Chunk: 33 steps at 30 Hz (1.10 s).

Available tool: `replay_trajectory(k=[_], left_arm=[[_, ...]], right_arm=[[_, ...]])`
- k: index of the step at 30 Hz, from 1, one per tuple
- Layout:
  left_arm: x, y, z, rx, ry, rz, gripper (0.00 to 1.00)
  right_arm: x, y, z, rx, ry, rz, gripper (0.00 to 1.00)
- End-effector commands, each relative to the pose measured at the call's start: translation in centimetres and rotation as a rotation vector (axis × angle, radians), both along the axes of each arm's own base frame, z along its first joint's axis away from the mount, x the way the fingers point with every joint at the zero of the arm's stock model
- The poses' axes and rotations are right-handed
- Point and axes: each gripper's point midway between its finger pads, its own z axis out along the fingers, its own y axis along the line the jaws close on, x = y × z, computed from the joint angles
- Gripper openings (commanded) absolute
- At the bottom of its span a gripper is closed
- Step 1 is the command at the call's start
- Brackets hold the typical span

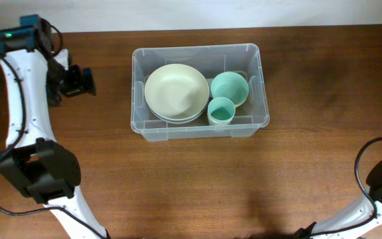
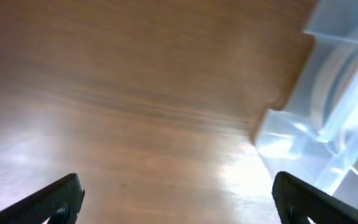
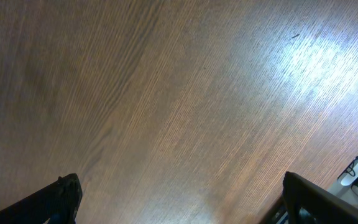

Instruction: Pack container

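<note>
At centre top of the overhead frame the container (image 1: pixel 194 47) sits on the table (image 1: pixel 178 179), long side left to right. It holds a stack of cream bowls (image 1: pixel 176 91) at its left, a teal bowl (image 1: pixel 229 88) at upper right and a teal cup (image 1: pixel 221 110) just below that bowl, apparently touching it.

My left gripper (image 2: pixel 176 190) hangs at the upper left of the overhead frame, pointed almost straight down at the table, fingers spread wide with nothing between them. My right gripper (image 3: pixel 180 183) is likewise spread and empty over bare wood; the overhead view shows it at most as a dark sliver at the right edge.

Hazards, as I judge them:
1. Wall strike. The left wrist view has the container's corner close at the right of the frame. The plastic is clear and easy to misjudge, so a sideways sweep with fingers spread could shove the whole container.
2. Load shift. A shove or tilt could slide the cream bowls against the teal bowl and tip the cup.
3. Cable snag. A cable loops beside my right arm at lower right and could catch on a fast swing.
4. Idle reach. No loose item shows on the table, so a further pick may close on nothing.

Markings: no brand, label or writing can be read in any view. The container's base is only partly covered by the dishes.
</note>
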Motion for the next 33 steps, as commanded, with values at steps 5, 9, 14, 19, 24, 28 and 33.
replay_trajectory(k=[5, 9, 14, 19, 24, 28, 33], left_arm=[[0.9, -6.4, 0.0, -0.08, -0.037, -0.122, 1.0], [0.8, -8.3, 0.0, -0.08, -0.034, -0.168, 1.0], [0.7, -9.8, 0.0, -0.077, -0.033, -0.206, 1.0], [0.7, -10.3, 0.0, -0.076, -0.032, -0.218, 1.0], [0.7, -10.3, 0.0, -0.076, -0.038, -0.239, 1.0], [2.9, -11.8, 0.5, -0.082, -0.159, -0.429, 1.0], [6.5, -13.7, 1.9, -0.045, -0.35, -0.574, 1.0]], right_arm=[[-0.1, 0.1, 0.2, -0.009, 0.004, 0.002, 0.99], [-0.1, 0.1, 0.2, -0.009, 0.004, 0.002, 0.99], [-0.1, 0.1, 0.2, -0.009, 0.004, 0.002, 0.99], [-0.1, 0.1, 0.2, -0.009, 0.004, 0.002, 0.99], [-0.1, 0.1, 0.2, -0.009, 0.004, 0.002, 0.99], [-0.1, 0.1, 0.2, -0.009, 0.004, 0.002, 0.99], [-0.1, 0.1, 0.2, -0.009, 0.004, 0.002, 0.99]])
